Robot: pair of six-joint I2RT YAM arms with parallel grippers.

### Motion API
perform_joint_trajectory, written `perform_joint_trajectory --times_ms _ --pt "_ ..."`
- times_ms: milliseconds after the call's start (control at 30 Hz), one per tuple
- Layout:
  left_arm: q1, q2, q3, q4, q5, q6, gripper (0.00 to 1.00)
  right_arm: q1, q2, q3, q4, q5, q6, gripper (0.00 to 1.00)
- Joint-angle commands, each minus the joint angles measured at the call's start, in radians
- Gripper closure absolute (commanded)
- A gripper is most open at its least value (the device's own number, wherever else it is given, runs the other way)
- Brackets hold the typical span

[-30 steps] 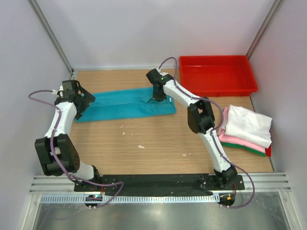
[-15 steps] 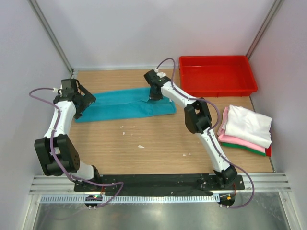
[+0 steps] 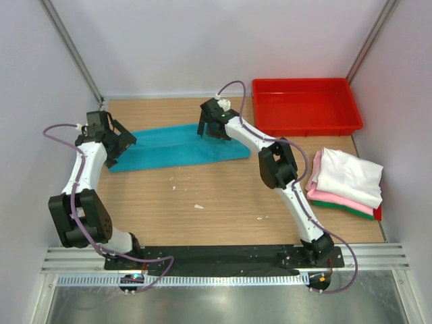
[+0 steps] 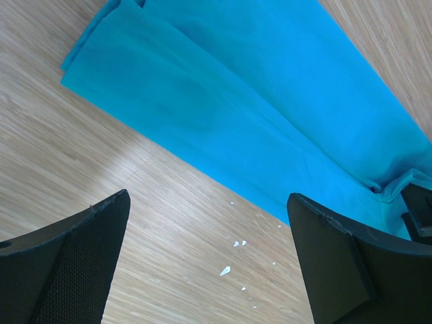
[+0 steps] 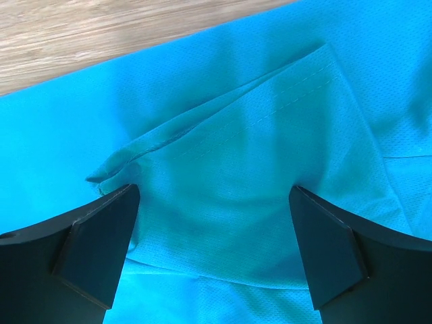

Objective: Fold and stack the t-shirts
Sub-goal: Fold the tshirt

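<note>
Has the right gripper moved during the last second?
Yes. The right gripper has shifted left along the teal shirt, farther from the red tray, and its jaws now stand open.

Top external view looks down from above and behind the arm bases over the whole table [image 3: 216, 196]; wrist views look down at close range past the left gripper [image 4: 208, 197] and right gripper [image 5: 214, 190], the right closer, all three sharing the teal t-shirt [image 3: 175, 145].
</note>
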Motion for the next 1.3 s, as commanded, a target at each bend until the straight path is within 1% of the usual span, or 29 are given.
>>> perform_joint_trajectory --times_ms 0,100,167,267,300,367,400,433,467,500,533,600,700,733,800,833,933,1067,1167,1267 --pt "-0.001 -0.027 0.006 0.022 0.026 0.016 0.00 0.005 -0.077 0.008 0.025 0.005 -0.009 0.00" --pt "-0.001 -0.025 0.005 0.035 0.037 0.039 0.00 0.004 -0.117 0.066 0.004 0.007 -0.041 0.00" --pt "-0.003 -0.020 0.011 0.045 0.077 0.053 0.00 -0.002 -0.149 0.118 -0.004 0.002 -0.067 0.00" --pt "-0.020 -0.007 0.044 0.051 0.074 0.090 0.00 -0.021 -0.232 0.135 -0.022 -0.003 -0.118 0.01" --pt "-0.038 -0.002 0.055 0.054 0.066 0.106 0.00 -0.022 -0.287 0.123 -0.025 -0.003 -0.153 0.00" --pt "-0.069 0.022 0.078 0.084 0.060 0.132 0.00 -0.024 -0.344 0.042 -0.028 -0.001 -0.191 0.00" --pt "-0.080 0.038 0.081 0.106 0.062 0.161 0.00 -0.024 -0.405 0.004 -0.024 0.004 -0.211 0.00" --pt "-0.087 0.061 0.089 0.123 0.062 0.172 0.00 -0.025 -0.430 -0.082 -0.016 0.011 -0.216 0.00" --pt "-0.090 0.087 0.130 0.132 0.065 0.182 0.00 -0.024 -0.456 -0.127 -0.007 0.022 -0.214 0.01" --pt "-0.093 0.154 0.158 0.131 0.066 0.188 0.00 -0.025 -0.476 -0.169 0.007 0.025 -0.214 0.00" --pt "-0.095 0.183 0.185 0.124 0.066 0.197 0.00 -0.025 -0.499 -0.243 0.037 0.025 -0.211 0.00" --pt "-0.095 0.272 0.282 0.094 0.066 0.208 0.00 -0.025 -0.496 -0.279 0.047 0.001 -0.202 0.00" --pt "-0.098 0.338 0.371 0.089 0.066 0.237 0.00 -0.025 -0.436 -0.294 0.065 -0.032 -0.175 0.00" --pt "-0.097 0.386 0.388 0.092 0.069 0.260 0.00 -0.025 -0.392 -0.277 0.065 -0.039 -0.159 0.00" --pt "-0.097 0.438 0.446 0.095 0.071 0.283 0.00 -0.027 -0.347 -0.262 0.071 -0.049 -0.141 0.00" --pt "-0.097 0.488 0.463 0.092 0.074 0.294 0.00 -0.025 -0.332 -0.256 0.077 -0.052 -0.136 0.00" --pt "-0.097 0.558 0.508 0.091 0.088 0.303 0.00 -0.025 -0.283 -0.256 0.091 -0.036 -0.113 0.00" --pt "-0.097 0.608 0.499 0.091 0.076 0.271 0.00 -0.025 -0.240 -0.257 0.084 -0.015 -0.105 0.00" --pt "-0.097 0.644 0.472 0.097 0.080 0.258 0.00 -0.025 -0.218 -0.263 0.082 -0.016 -0.110 0.00" --pt "-0.098 0.691 0.462 0.083 0.054 0.246 0.00 -0.025 -0.182 -0.260 0.087 -0.027 -0.125 0.01"
